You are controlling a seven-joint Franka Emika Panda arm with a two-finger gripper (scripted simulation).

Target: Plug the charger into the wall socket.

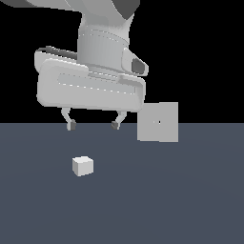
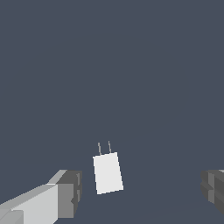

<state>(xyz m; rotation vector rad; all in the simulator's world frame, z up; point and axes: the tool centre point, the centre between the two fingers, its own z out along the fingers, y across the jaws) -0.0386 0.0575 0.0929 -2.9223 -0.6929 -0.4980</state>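
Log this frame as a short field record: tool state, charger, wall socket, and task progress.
tool: open, jaws spread wide, holding nothing, hanging above the floor
charger: small off-white block lying on the floor, untouched; the wrist view shows two thin prongs at one end
wall socket: flat pale grey square plate, upright, tiny marks at its centre, toward the exterior view's right of the charger and apart from it
floor: plain dark blue-grey surface
progress: charger not yet grasped, not plugged in
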